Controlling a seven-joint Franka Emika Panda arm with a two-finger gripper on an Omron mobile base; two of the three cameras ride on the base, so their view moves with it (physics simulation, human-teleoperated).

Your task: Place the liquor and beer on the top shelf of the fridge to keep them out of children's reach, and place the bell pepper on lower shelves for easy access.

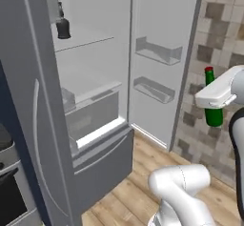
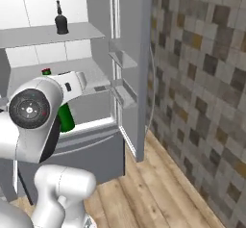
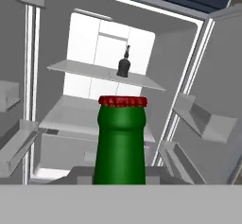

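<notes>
My gripper (image 1: 215, 101) is shut on the beer (image 1: 213, 113), a slim green bottle with a red cap, held upright in front of the open fridge (image 1: 28, 101). In the hand view the beer (image 3: 120, 142) rises right before the camera. In the right base view the arm partly hides the beer (image 2: 66, 119). The liquor (image 1: 63, 28), a squat black bottle, stands on the top shelf (image 1: 93, 41), also seen as liquor (image 3: 124, 67) on the top shelf (image 3: 80, 68). A lower shelf (image 3: 71, 114) lies beneath. The bell pepper is out of view.
The open right door carries two bins (image 1: 159, 51) (image 1: 155, 89). Drawers (image 1: 93, 115) sit under the lower shelf. A tiled wall (image 1: 219, 25) stands to the right, well away from the held bottle. Wooden floor (image 1: 138, 187) lies below. A dark appliance (image 1: 9, 191) is at the lower left.
</notes>
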